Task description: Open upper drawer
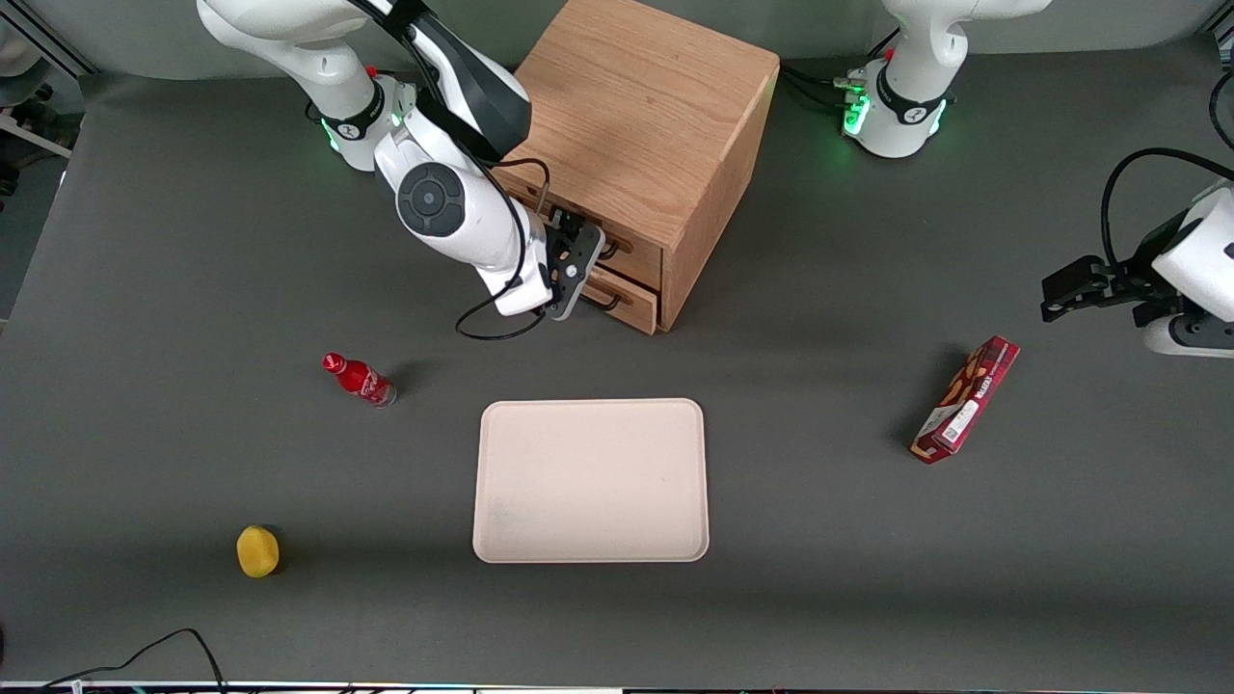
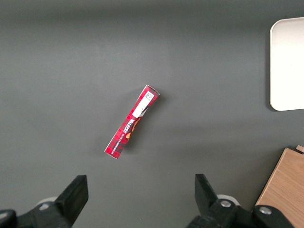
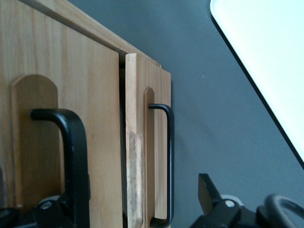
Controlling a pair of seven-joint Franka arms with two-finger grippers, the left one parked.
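Note:
The oak cabinet [image 1: 636,116] stands on the table farther from the front camera than the tray. Its upper drawer [image 1: 631,246] looks shut, and its black wire handle [image 1: 609,249] shows just past the gripper. My right gripper [image 1: 576,265] is open and empty, close in front of the two drawer fronts. In the right wrist view the upper drawer [image 3: 99,118] and its thick-looking handle [image 3: 76,142] are close beside one finger [image 3: 47,209]. The lower drawer [image 3: 159,90] and its handle [image 3: 170,156] lie between the fingers too. One finger is hooked behind the upper handle.
A beige tray [image 1: 590,480] lies nearer the front camera than the cabinet, and also shows in the wrist view [image 3: 266,57]. A red bottle [image 1: 359,379] and a yellow object [image 1: 257,550] lie toward the working arm's end. A red box [image 1: 966,399] lies toward the parked arm's end.

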